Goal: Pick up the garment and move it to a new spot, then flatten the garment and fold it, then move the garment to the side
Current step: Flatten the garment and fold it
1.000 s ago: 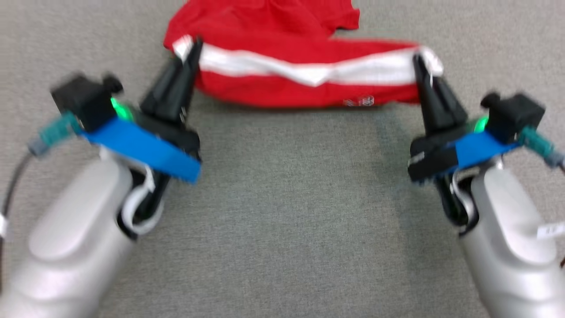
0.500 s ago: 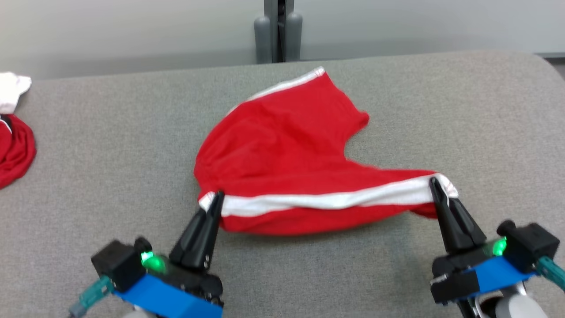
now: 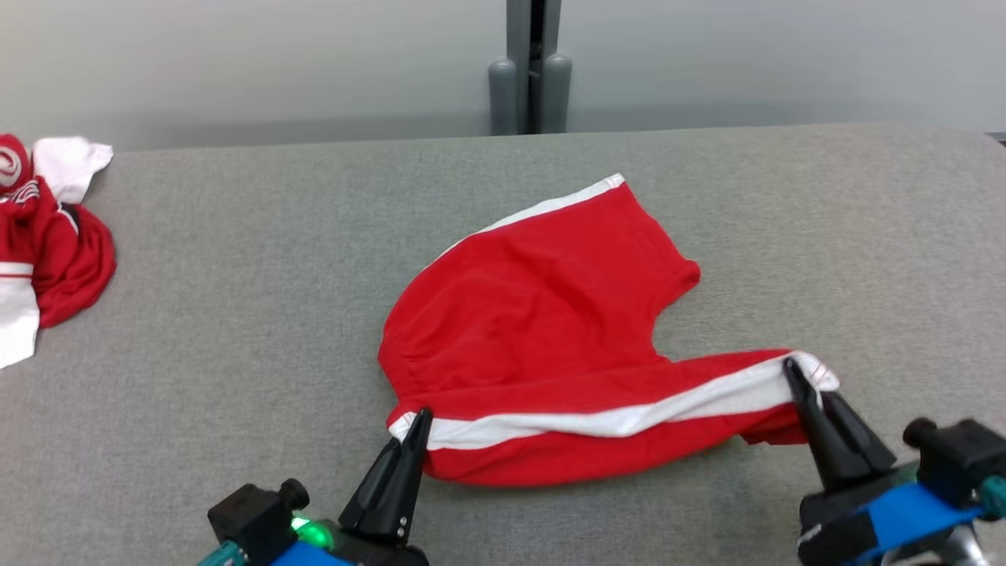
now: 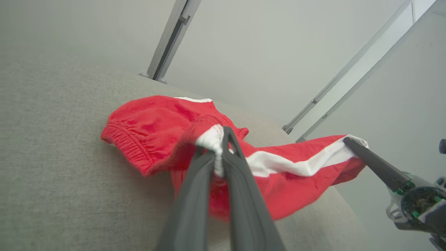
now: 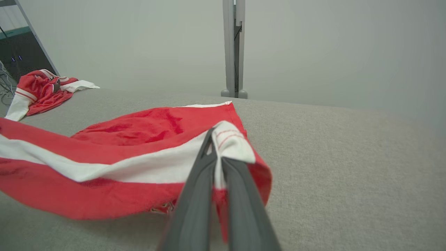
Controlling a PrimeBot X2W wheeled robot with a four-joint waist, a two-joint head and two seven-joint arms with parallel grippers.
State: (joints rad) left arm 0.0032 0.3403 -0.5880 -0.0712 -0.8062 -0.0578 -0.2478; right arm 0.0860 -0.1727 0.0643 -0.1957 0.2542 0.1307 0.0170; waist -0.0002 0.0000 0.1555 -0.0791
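Resting on the grey table [image 3: 236, 330], the red garment [image 3: 542, 314] is drawn out along its white stripe, likely to flatten it: left gripper [image 3: 420, 417] pinches the 7 o'clock corner, right gripper [image 3: 790, 369] the 4 o'clock corner. Spare clothes pile [image 3: 47, 244] at 9 o'clock, well apart; post [image 3: 530, 71] at 12; neither obstructs.

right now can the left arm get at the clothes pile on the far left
Probably not yet: its jaws are shut on a striped corner of the shorts, and the pile lies well off to its left. It would likely have to let go first.
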